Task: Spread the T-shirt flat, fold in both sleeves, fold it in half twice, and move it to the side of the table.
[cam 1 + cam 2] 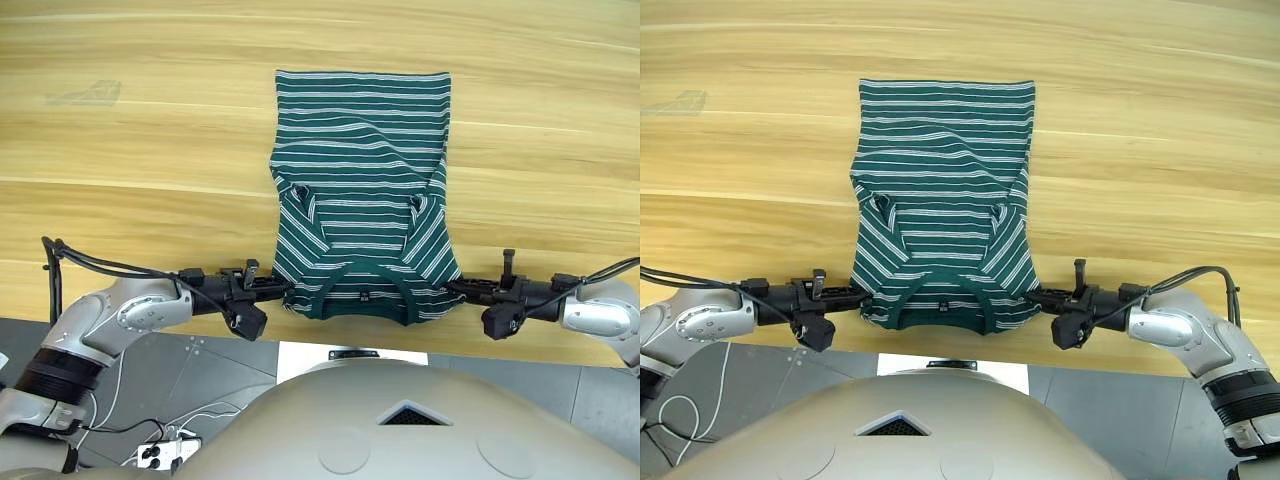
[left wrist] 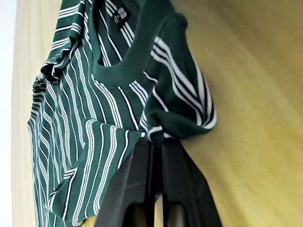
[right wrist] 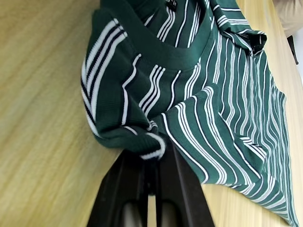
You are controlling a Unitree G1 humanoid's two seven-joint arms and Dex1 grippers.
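Passage either side of T-shirt (image 1: 362, 190) (over table (image 1: 150, 150))

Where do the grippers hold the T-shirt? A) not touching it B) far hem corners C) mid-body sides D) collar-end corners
D: the left gripper and right gripper each pinch a shoulder corner of the T-shirt at its neck end, by the near edge of the table.
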